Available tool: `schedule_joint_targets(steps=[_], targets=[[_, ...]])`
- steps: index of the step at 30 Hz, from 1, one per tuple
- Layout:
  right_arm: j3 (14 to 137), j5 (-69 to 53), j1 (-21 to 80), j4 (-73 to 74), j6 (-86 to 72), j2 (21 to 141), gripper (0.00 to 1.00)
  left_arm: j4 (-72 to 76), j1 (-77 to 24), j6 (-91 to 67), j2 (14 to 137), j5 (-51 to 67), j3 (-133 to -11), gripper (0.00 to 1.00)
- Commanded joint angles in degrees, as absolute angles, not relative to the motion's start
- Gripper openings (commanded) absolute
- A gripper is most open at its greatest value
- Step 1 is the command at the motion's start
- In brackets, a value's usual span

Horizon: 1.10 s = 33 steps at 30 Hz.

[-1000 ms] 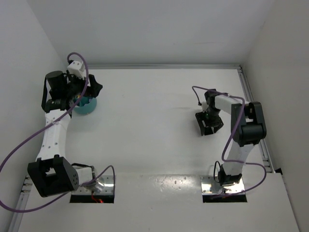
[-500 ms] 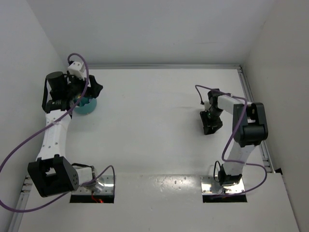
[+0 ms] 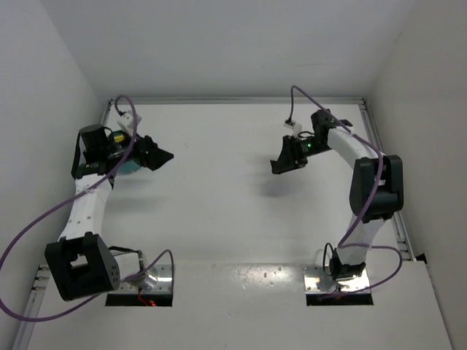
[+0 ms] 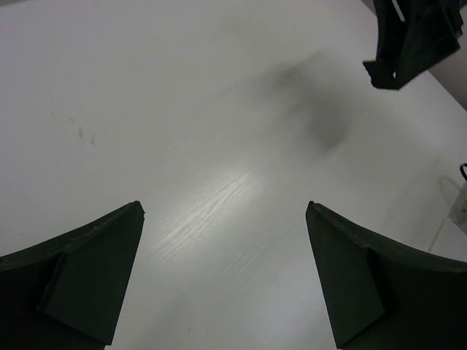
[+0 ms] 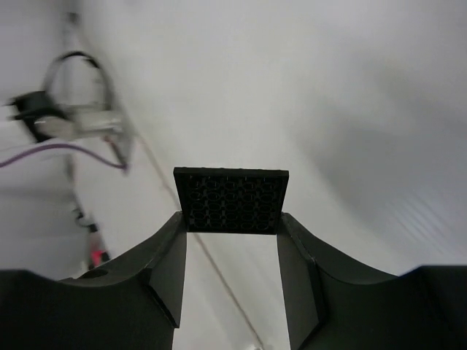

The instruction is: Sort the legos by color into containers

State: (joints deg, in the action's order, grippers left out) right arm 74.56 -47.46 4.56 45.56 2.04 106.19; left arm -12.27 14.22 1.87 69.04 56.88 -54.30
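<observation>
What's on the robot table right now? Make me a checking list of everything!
Surface: white table, with a soft shadow below the right arm.
Job's things: teal bowl at the far left, mostly hidden by the left arm, with a yellow lego seen in it; no loose legos seen.
Clutter: nothing seen.
Grippers: left gripper in the air, jaws wide open and empty; right gripper in the air, jaws closed on a dark gridded square.
Cables: purple cable loops off each arm, away from the jaws.
Surroundings: white walls; metal rail along the far edge.
</observation>
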Motion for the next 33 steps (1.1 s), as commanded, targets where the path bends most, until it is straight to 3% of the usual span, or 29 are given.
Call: schedule_joint_targets(steps=[1,8,13,16,23,27,30,33], targets=[[80.4,-69.1,5.7,50.8,5.2,107.8,0.16,-10.0,12.3,3.0,64.9,63.7,-51.3,1.00],[86.5,-80.3,12.0,55.3,7.0,110.4,0.16,-9.5,3.5,4.6,62.7,69.5,-47.8,1.00],[80.2,-84.2,17.0,48.7,1.2,106.8,0.16,-11.0,-0.7,10.2,65.6,73.7,-50.4,1.00],[76.8,-85.9,18.5,45.1,-1.8,105.5,0.17,-19.3,-3.9,18.3,69.0,73.8,-54.6,0.97],[73.1,-82.4,23.9,43.7,-3.1,104.2,0.17,-44.4,-17.6,48.7,74.1,60.9,-66.4,0.92],[77.5,-73.2,27.7,61.0,16.2,105.6,0.17,-55.8,-22.4,68.9,75.6,54.5,-68.3,0.91],[78.8,-72.0,29.7,63.4,18.0,106.3,0.15,-58.8,-23.0,73.2,75.6,54.5,-68.3,0.89],[78.7,-70.8,30.2,63.4,18.5,106.3,0.14,-59.4,-23.0,73.8,75.6,55.7,-68.3,0.81]])
